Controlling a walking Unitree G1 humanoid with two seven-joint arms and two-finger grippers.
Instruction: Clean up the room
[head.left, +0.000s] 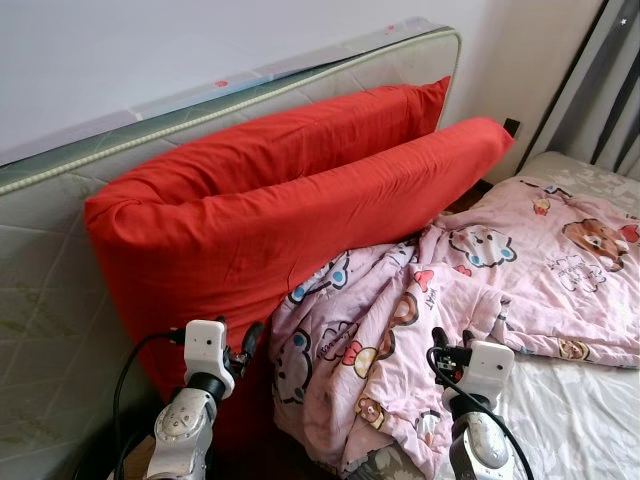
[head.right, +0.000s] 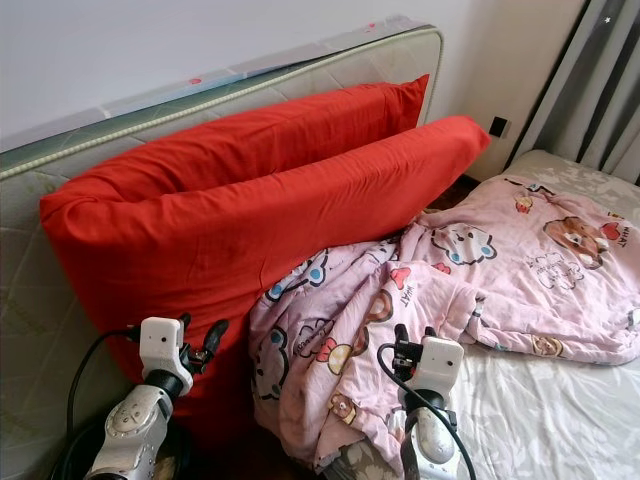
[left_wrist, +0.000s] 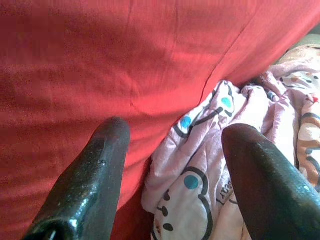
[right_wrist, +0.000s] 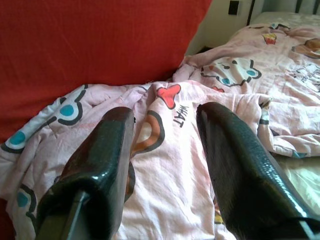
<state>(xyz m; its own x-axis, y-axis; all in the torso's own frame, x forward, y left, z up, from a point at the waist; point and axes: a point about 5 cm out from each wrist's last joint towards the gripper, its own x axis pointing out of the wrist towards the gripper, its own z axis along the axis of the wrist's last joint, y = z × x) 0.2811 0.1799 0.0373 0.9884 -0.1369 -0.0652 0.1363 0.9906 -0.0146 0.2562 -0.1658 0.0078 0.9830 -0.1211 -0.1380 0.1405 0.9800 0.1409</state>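
A crumpled pink quilt printed with cartoon bears lies heaped across the bed, its near edge hanging down by the red cushion. One long red cushion, folded double, leans against an upright mattress. My left gripper is open, its fingers pointing at the seam where red cushion meets quilt; it holds nothing. My right gripper is open just above the quilt, a little short of the cloth. Both wrists, left and right, stand low in the eye views.
The white bed sheet shows at the right under the quilt. Grey curtains hang at the far right, with a black wall socket beside them. A plain wall rises behind the upright mattress.
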